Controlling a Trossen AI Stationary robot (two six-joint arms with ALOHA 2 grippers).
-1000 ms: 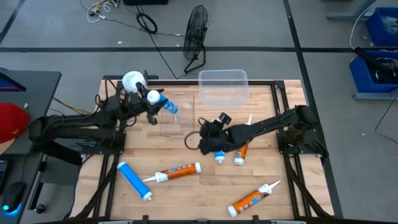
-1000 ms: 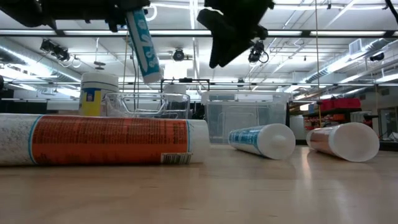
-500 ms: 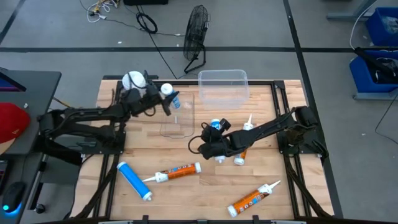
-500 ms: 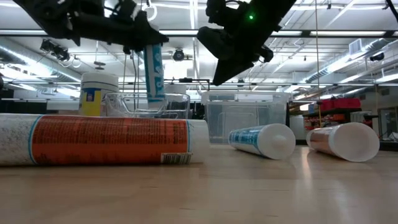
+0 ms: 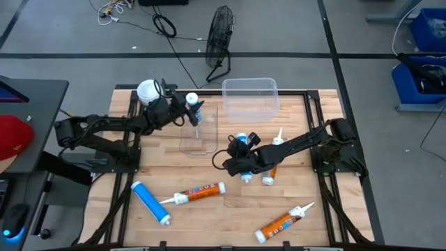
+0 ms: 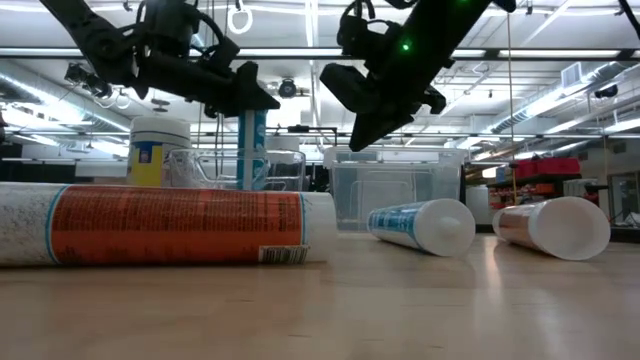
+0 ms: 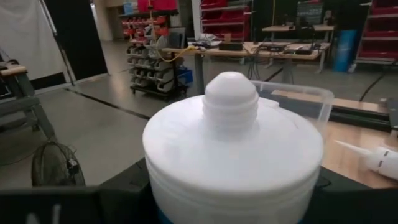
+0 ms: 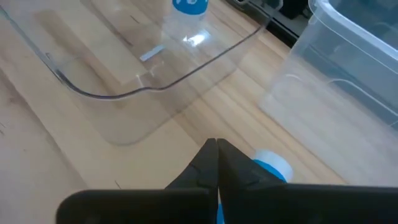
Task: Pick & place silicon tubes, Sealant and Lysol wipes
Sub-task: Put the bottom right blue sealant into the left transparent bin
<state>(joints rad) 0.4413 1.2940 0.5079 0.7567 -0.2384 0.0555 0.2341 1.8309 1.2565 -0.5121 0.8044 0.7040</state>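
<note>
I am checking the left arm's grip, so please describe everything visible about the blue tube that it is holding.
The blue tube is a slim cylinder with a blue label bearing white print and a round white cap with a ribbed neck. It looks like plastic. It stands nearly upright, cap up, with its lower end down inside the clear low tray at the table's back. The left gripper holds it near its top. Whether its base touches the tray floor cannot be told.
</note>
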